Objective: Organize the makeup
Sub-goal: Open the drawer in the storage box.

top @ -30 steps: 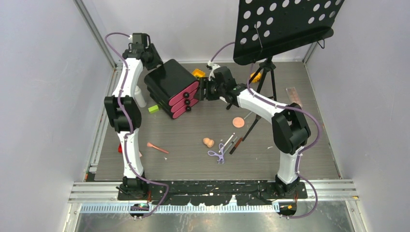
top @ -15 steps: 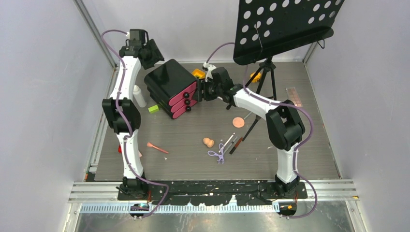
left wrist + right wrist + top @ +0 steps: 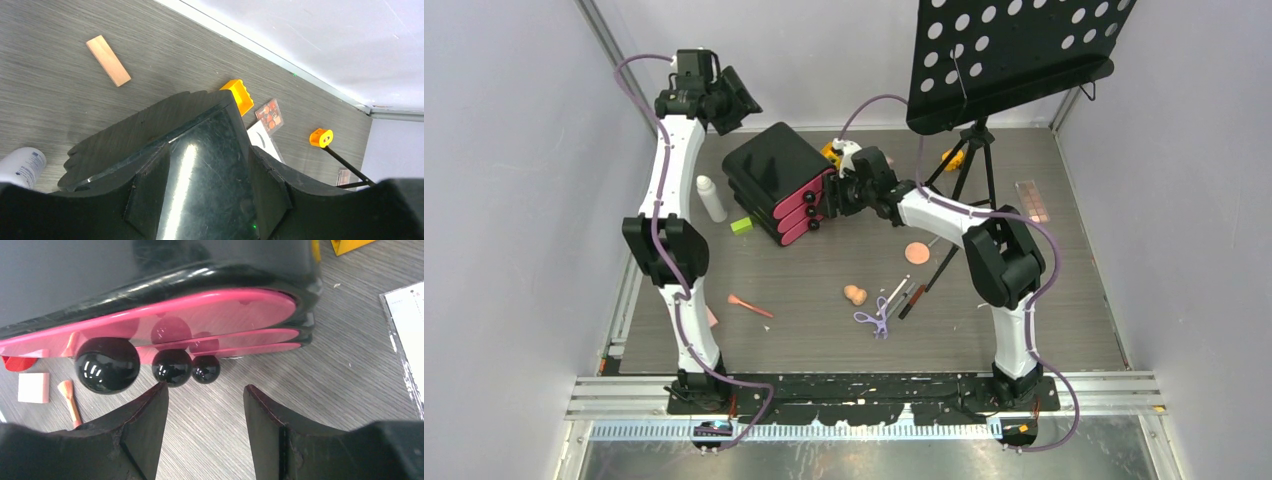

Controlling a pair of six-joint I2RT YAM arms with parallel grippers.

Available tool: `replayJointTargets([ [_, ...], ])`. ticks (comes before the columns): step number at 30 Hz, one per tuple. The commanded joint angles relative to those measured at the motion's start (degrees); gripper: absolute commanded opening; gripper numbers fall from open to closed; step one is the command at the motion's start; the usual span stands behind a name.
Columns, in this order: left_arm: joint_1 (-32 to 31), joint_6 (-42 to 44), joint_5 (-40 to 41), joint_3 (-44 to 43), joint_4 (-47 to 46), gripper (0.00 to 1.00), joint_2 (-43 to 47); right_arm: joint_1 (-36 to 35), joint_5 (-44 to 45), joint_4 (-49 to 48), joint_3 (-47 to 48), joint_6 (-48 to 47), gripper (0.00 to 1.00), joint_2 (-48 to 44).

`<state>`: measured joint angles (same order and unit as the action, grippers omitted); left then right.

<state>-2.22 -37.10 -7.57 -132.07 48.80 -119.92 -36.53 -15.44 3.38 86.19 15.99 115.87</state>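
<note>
The makeup lies loose on the table: a peach sponge [image 3: 855,294], a round peach puff [image 3: 917,252], lilac scissors [image 3: 873,320], thin brushes [image 3: 902,297], a pink spatula brush [image 3: 750,306], a white bottle [image 3: 712,198] and a green block [image 3: 741,225]. My left gripper [image 3: 736,98] is open and empty, raised above the back of the black chest [image 3: 774,170]; in the left wrist view the gripper [image 3: 207,150] looks down on the chest's glossy top [image 3: 200,130]. My right gripper [image 3: 829,195] is open, just in front of the pink drawers' black knobs [image 3: 172,367]; its left fingertip [image 3: 160,390] is close to the middle knob.
The black perforated music stand [image 3: 1014,55] overhangs the back right, its tripod [image 3: 969,170] on the table. Behind the chest lie a yellow block [image 3: 239,95], a brown palette [image 3: 270,113], a white card [image 3: 262,141], an orange sharpener [image 3: 320,137] and a peach block [image 3: 108,60].
My left gripper has risen and drawn back-left, away from the chest's rear corner. My right gripper has moved left, closer to the drawer knobs.
</note>
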Motion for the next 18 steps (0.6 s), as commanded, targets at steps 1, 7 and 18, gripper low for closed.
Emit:
replayJointTargets([
  [1,0.37,-1.42,-1.96,1.08,0.84,0.6,3.36,-1.0,0.81,-6.07,-0.53,-1.18,0.62,-1.33],
  [7,0.42,-1.93,-3.06,1.37,1.28,0.59,3.7,-1.78,1.13,-10.06,-0.41,-0.11,0.6,0.25],
  [18,0.89,-1.61,-4.52,1.45,1.52,0.58,3.66,-3.32,1.58,-15.82,-1.33,2.47,0.51,2.33],
])
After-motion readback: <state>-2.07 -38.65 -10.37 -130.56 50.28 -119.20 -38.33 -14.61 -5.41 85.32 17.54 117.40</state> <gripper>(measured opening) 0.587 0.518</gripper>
